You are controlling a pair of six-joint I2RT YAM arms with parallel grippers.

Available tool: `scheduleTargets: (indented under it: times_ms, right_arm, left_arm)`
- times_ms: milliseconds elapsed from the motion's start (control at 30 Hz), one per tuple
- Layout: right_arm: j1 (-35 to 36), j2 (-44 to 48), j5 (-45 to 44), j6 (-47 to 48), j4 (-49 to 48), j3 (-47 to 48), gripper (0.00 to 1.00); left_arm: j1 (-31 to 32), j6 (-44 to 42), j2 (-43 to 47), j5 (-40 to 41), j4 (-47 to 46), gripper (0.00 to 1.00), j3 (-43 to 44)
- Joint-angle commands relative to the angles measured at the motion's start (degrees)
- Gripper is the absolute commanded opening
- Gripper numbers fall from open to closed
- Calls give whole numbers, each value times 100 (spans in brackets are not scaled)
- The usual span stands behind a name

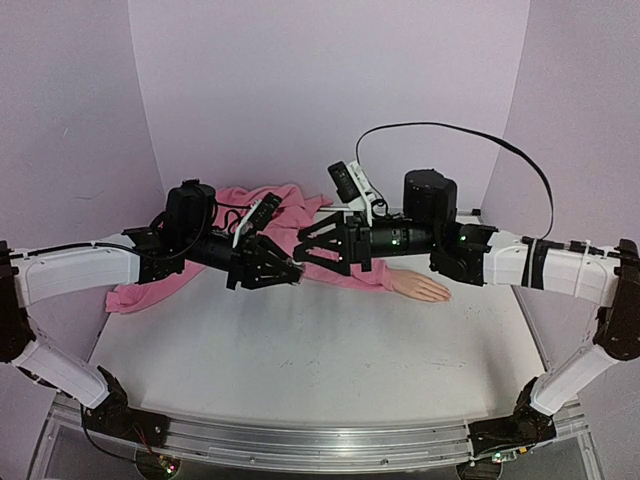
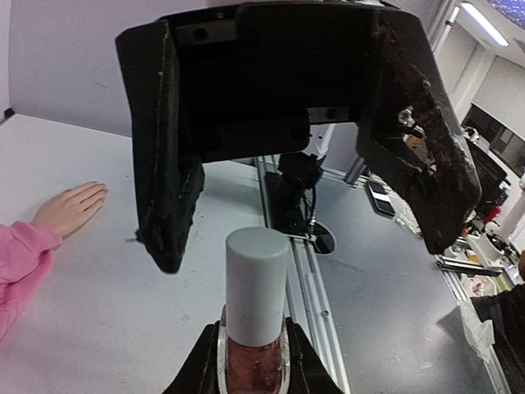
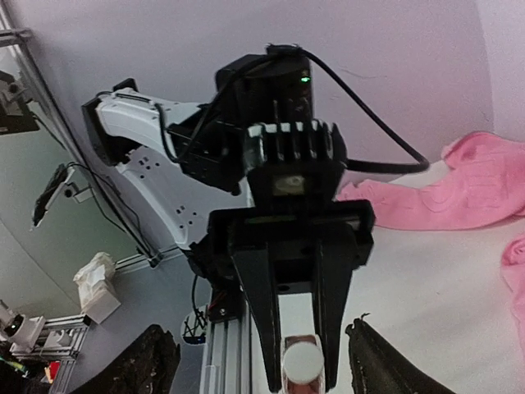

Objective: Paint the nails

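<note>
Bottle (image 2: 256, 287) sits clamped in left end effector (image 3: 300, 369); right end effector (image 2: 305, 242), apart, faces it.

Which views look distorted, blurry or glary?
Top view: even soft light, faint shadows on the table. Left wrist: fisheye bend, cap sharp, background soft, ceiling lamp glaring. Right wrist: own fingers dark and soft at the bottom.

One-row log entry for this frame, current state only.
left hand: shut on nail polish bottle | right hand: open, straddling pale cap, no contact | mannequin hand: flat on table
</note>
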State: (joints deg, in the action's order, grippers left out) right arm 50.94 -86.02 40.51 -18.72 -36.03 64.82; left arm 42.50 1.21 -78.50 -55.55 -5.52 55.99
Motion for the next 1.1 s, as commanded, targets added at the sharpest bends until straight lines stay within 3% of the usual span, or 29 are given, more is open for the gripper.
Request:
scheduleTargets:
  times_ms: [0, 100, 133, 200, 300, 533, 633, 767, 867, 900, 1000, 1033, 1067]
  right_arm:
    - [-22, -202, 1030, -352, -1261, 33, 68]
    - [-20, -352, 1138, -484, -1431, 112, 60]
    - [-20, -392, 1157, -548, -1486, 130, 50]
    - [-15, -465, 1192, -613, -1582, 164, 40]
    - [-18, -556, 1275, -714, -1721, 193, 37]
    - [-14, -687, 1247, -794, -1785, 188, 17]
    - [-7, -668, 974, -803, -1772, 89, 0]
    - [25, -628, 325, -837, -1663, -73, 0]
    - [254, -640, -908, -842, -1214, -65, 0]
    - [436, -653, -1733, -762, -886, 22, 0]
    - [1471, -972, -5389, -571, 519, 804, 0]
    - [1790, -1249, -6495, -887, 1197, 1481, 0]
    - [2011, -1524, -7126, -1088, 1898, 1970, 0]
  left_arm:
    - [64, 187, -4, -963, -395, 0, 335]
    - [74, 162, 39, -963, -414, 0, 305]
    - [74, 154, 59, -955, -415, 0, 300]
    - [74, 156, 78, -941, -424, 0, 298]
    - [74, 153, 84, -943, -432, 0, 296]
    - [74, 123, 144, -790, -450, 0, 258]
    - [74, 47, 306, -352, -446, 0, 169]
    - [48, -110, 620, 961, -450, 0, -66]
    - [47, -452, 928, 2716, -450, 0, -380]
    - [48, -522, 1031, 3373, -450, 0, -487]
    - [48, -695, 1264, 5142, -422, 0, -723]
    - [55, -719, 1307, 5568, -405, 0, -755]
    - [56, -766, 1344, 5838, -392, 0, -776]
